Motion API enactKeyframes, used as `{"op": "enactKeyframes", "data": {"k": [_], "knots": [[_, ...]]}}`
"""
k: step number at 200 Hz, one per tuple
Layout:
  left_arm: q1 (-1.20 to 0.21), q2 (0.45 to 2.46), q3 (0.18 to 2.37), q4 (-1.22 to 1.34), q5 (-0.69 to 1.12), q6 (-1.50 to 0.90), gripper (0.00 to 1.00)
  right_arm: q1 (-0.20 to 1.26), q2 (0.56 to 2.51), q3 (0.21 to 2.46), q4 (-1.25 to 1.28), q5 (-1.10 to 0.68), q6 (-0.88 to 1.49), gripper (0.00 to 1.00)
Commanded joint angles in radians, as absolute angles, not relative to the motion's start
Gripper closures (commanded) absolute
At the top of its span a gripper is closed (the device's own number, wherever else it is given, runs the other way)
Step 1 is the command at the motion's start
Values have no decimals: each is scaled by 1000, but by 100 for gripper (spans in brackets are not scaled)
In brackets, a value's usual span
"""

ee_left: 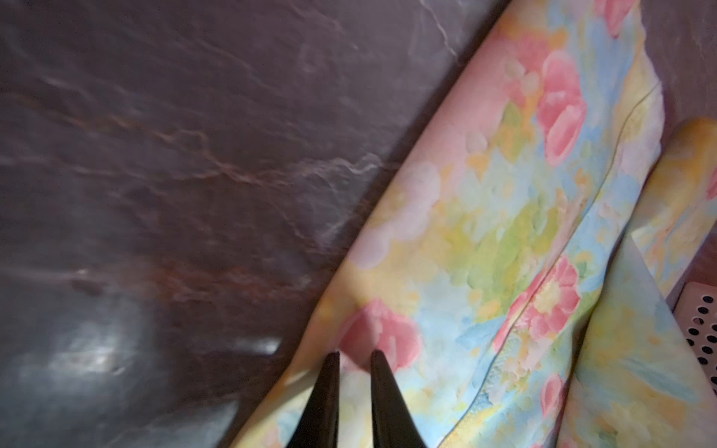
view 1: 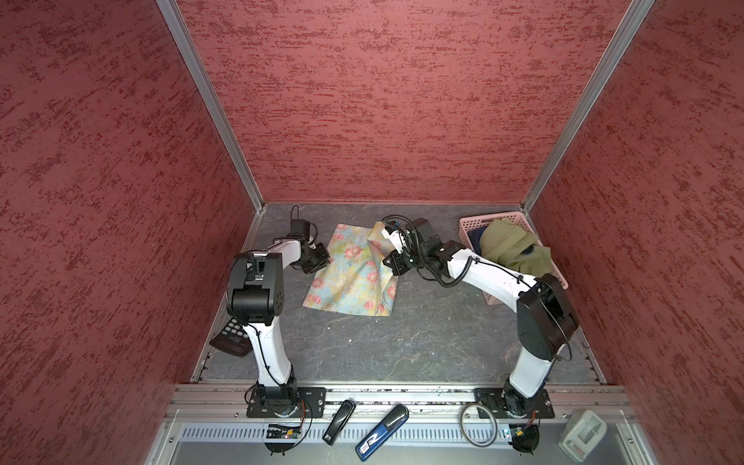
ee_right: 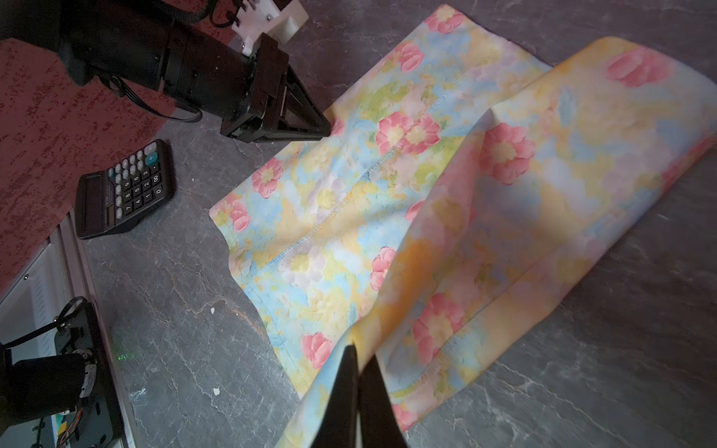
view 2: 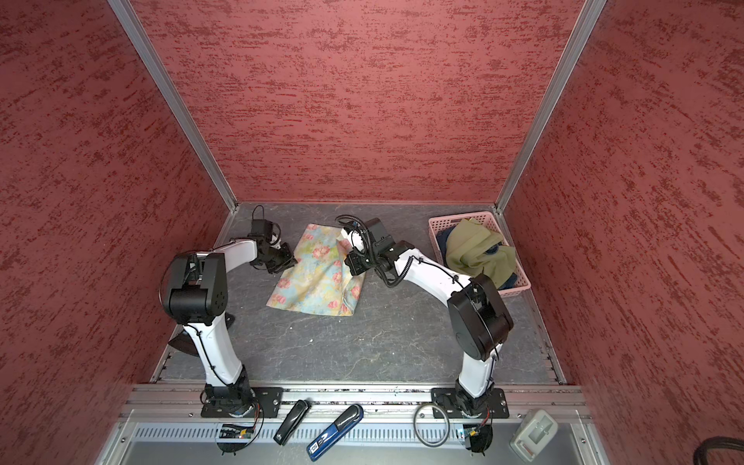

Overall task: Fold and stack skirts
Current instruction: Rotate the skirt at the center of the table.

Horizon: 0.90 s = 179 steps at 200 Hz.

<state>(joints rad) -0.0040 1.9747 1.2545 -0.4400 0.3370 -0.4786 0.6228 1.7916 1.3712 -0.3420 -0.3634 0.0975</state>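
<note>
Red walls (view 1: 382, 100) with a rough, streaked plaster texture close in three sides of a dark grey tabletop (view 1: 402, 342) that looks like veined slate and catches a dull shine. The biggest thing on it is the floral skirt (view 1: 350, 277), soft thin cloth in pale yellow and blue with pink flowers. It is spread near the middle of the far edge, and its right side is drawn up into a loose, rumpled fold. In the far right corner sits a pink perforated plastic basket (view 1: 469, 225). An olive-green skirt (view 1: 507, 245) is heaped over its rim, and a bit of dark-blue denim skirt (view 1: 479, 237) shows beneath. The right gripper (ee_right: 359, 353) has its black tapered fingers pressed together on the raised fold of the floral cloth. The left gripper (ee_left: 355, 355) meets the skirt's left edge with its fingers (ee_left: 382, 388) drawn close, a narrow slit between them. I cannot tell whether they have hold of the cloth. A black calculator (ee_right: 124, 190) lies by the left edge.
</note>
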Motion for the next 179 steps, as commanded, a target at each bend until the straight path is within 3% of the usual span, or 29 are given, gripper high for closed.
{"op": "enactKeyframes", "data": {"k": [1, 75, 101, 115, 140, 179], "knots": [[-51, 1984, 1202, -454, 343, -499, 83, 589, 1748, 1387, -346, -371, 59, 100], [-278, 1997, 1146, -340, 371, -658, 84, 469, 1699, 1414, -409, -318, -36, 100], [-288, 1962, 1180, -357, 386, -652, 83, 450, 1684, 1401, -410, -303, -69, 100], [-256, 1907, 1202, -381, 381, -623, 78, 449, 1679, 1396, -401, -304, -72, 100], [-194, 1842, 1248, -445, 358, -581, 58, 449, 1678, 1380, -381, -312, -65, 100], [-175, 1857, 1242, -471, 353, -549, 42, 449, 1662, 1353, -350, -322, -49, 100]]}}
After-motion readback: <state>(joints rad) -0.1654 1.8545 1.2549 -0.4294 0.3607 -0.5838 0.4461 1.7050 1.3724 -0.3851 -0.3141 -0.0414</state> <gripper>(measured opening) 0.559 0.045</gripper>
